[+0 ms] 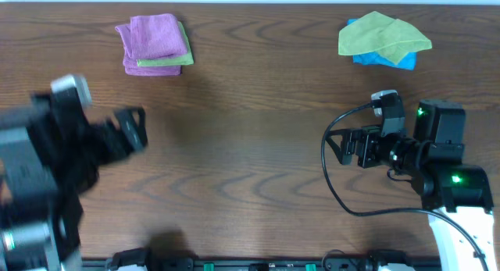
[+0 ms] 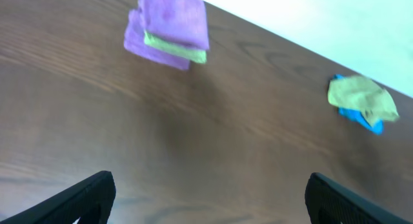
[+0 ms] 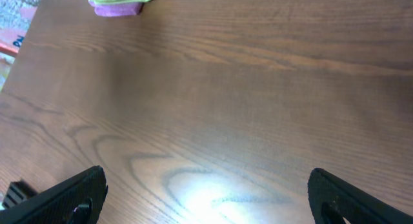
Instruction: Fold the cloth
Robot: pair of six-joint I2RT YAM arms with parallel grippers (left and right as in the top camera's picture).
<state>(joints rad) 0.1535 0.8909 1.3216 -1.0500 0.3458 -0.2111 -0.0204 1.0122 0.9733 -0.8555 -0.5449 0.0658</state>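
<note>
Folded purple cloth [image 1: 152, 37] rests atop a green cloth [image 1: 167, 61]

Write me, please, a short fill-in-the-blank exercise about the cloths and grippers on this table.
1. The top cloth of the folded stack is ___ in colour.
2. The crumpled lime-green cloth lies on top of a ___ cloth.
3. The left gripper and the right gripper both stand ___, holding nothing, above bare table.

Missing words: purple; blue; open.
</note>
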